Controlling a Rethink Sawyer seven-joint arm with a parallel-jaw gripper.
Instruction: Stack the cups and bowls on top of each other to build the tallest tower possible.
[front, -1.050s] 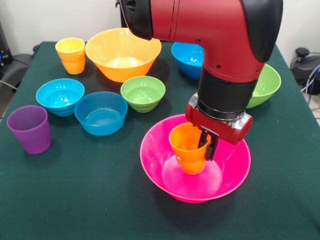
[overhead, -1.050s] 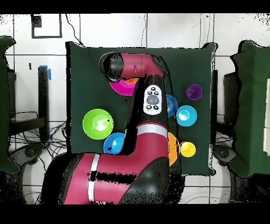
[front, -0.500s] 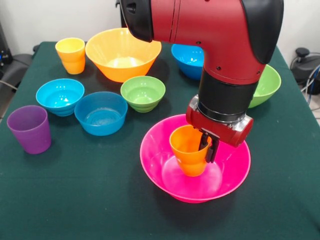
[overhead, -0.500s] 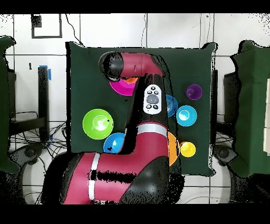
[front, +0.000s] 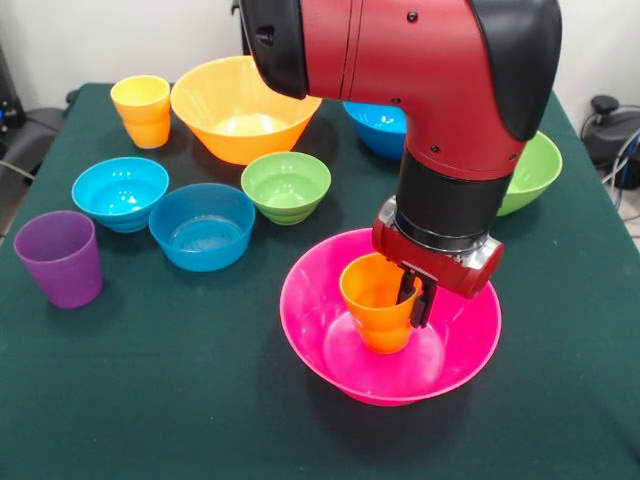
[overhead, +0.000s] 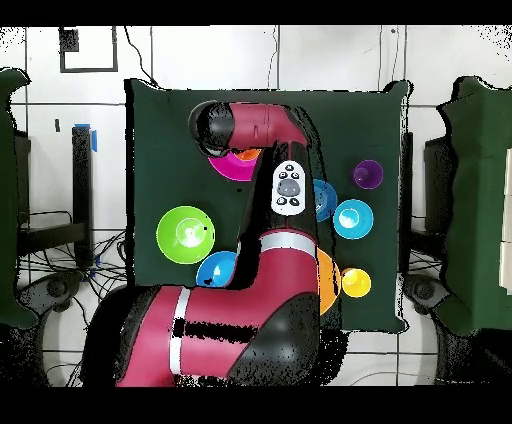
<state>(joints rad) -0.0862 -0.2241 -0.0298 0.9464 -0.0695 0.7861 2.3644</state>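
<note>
a dark green cloth is covering the worktop (front: 150, 400), and nine pieces of plastic ware are sitting directly on it. in the front view, the yellow cup (front: 142, 110) is standing at the far left corner, just beside the large orange bowl (front: 245, 108). a blue bowl (front: 378, 120) and a medium green bowl (front: 535, 168) are showing partly behind the arm. the cyan bowl (front: 120, 192), another blue bowl (front: 202, 225) and the small green bowl (front: 286, 186) are sitting close together in a loose row. the purple cup (front: 58, 257) is standing upright near the left edge. the large pink bowl (front: 320, 310) is resting nearest the camera.
</note>
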